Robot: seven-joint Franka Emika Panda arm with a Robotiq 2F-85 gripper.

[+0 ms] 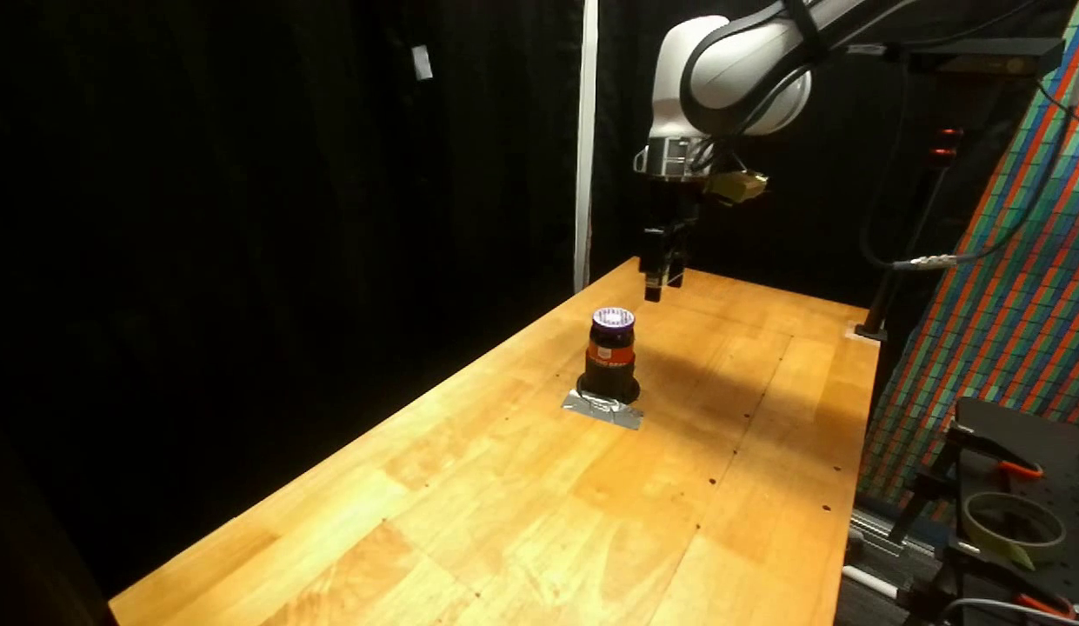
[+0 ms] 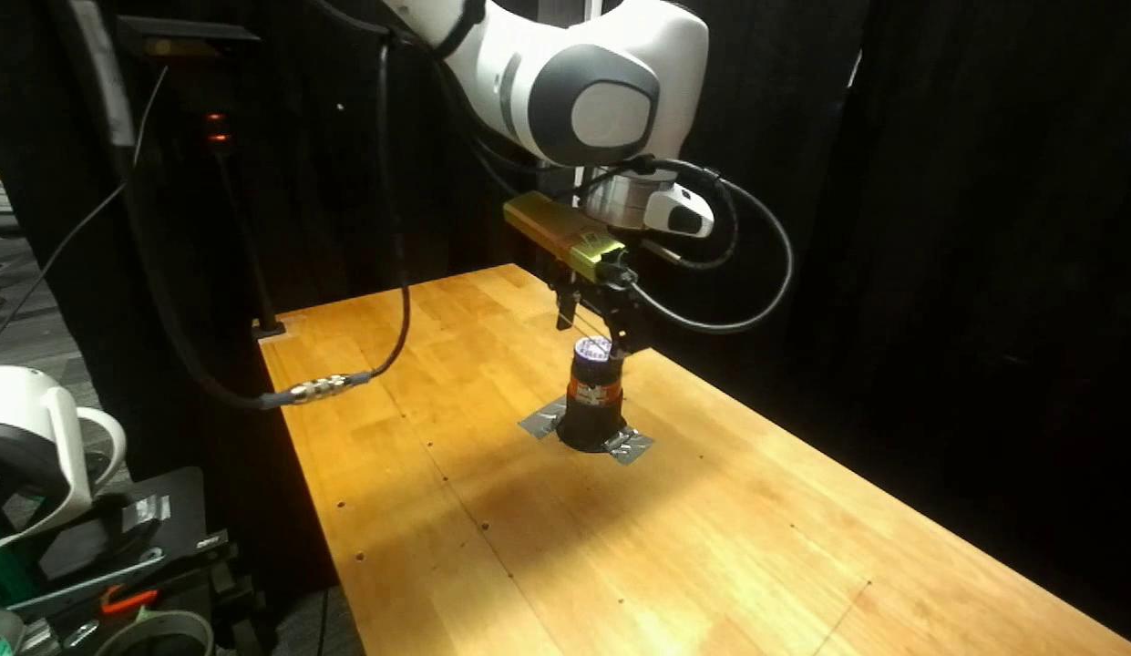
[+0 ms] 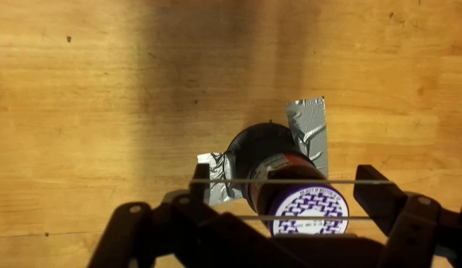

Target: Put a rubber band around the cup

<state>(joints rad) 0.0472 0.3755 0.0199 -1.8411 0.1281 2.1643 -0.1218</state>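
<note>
The cup is a dark upright jar with an orange-red label stripe and a purple-and-white lid. It stands on the table in both exterior views (image 1: 610, 356) (image 2: 594, 394) and below the jaws in the wrist view (image 3: 279, 169). My gripper (image 1: 663, 288) (image 2: 592, 335) (image 3: 283, 181) points down with its fingers wide apart, above the cup. A thin pale rubber band (image 3: 344, 182) is stretched around both fingers as two parallel strands. In the wrist view the strands cross over the lid and the upper jar. The gripper's body hides the lid's lower edge there.
Silver tape (image 1: 622, 416) (image 2: 631, 446) (image 3: 309, 126) fastens the cup's dark base to the wooden table (image 1: 504, 522). A black stand (image 1: 871, 332) (image 2: 270, 328) rises at the table's far corner. A side cart with a tape roll (image 1: 1013, 522) stands beside the table.
</note>
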